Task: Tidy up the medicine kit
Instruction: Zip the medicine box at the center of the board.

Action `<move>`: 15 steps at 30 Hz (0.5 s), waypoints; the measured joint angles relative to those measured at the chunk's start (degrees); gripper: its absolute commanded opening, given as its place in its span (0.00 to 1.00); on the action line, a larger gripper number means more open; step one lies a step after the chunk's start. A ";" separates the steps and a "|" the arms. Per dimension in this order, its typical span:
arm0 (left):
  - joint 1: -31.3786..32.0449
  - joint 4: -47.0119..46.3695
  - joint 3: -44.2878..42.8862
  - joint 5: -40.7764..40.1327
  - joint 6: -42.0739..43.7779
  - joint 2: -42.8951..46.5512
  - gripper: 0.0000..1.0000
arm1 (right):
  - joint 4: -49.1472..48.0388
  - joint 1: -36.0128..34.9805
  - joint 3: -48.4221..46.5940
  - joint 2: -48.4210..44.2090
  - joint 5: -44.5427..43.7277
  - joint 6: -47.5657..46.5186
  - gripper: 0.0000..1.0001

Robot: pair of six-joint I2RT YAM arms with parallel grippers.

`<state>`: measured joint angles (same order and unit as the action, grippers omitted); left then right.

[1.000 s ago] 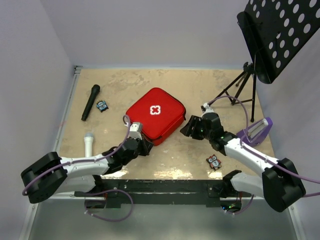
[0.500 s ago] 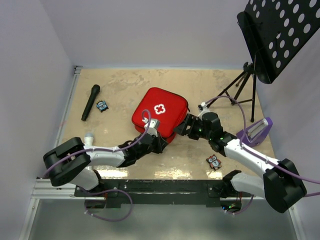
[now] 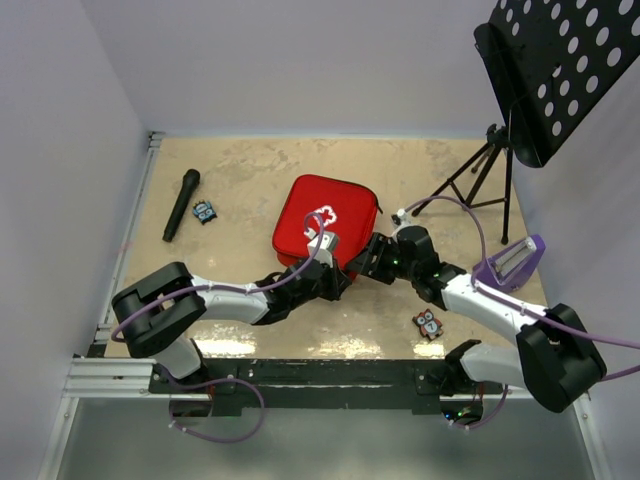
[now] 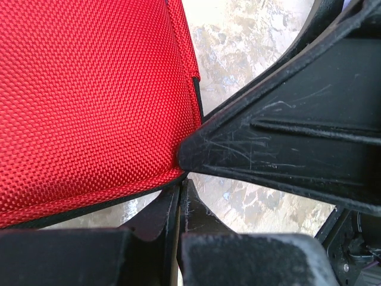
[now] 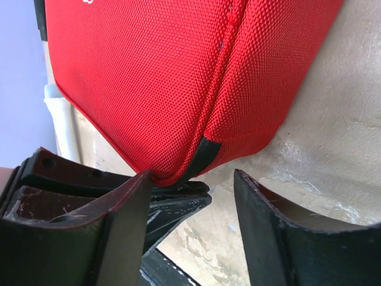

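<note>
One medicine kit (image 3: 322, 212), closed, lies mid-tabletop (image 3: 230, 170). Left wrist: my left fingers (image 4: 146, 250) pressed together at its near corner, nothing visibly pinched. Right wrist: my right fingers (image 5: 265, 232) spread, facing that corner. Woven shell looks soft, light; I'd pinch the zipper edge.

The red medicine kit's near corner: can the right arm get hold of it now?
Probably yes: the right gripper's open jaws stand either side of that corner of the medicine kit, though the left gripper, shut, crowds the same spot.
</note>
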<state>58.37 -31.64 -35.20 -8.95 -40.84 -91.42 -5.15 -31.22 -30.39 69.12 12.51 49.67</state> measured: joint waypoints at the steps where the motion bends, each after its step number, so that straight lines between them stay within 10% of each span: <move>1: 0.04 0.00 0.00 0.00 0.02 -0.04 0.00 | -0.09 0.00 0.00 0.13 -0.15 0.42 0.53; 7: 0.15 -0.33 0.11 -0.07 0.00 -0.04 0.00 | -1.40 -0.46 0.00 0.76 -1.05 2.34 0.44; 15: -0.13 -1.53 1.18 -1.27 -0.02 -0.09 0.00 | -4.81 -0.55 0.22 3.23 -0.96 6.32 0.04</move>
<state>58.24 -33.17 -34.02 -10.22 -40.86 -91.50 -9.96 -31.77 -30.17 72.36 11.55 55.99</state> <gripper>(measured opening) 0.019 0.232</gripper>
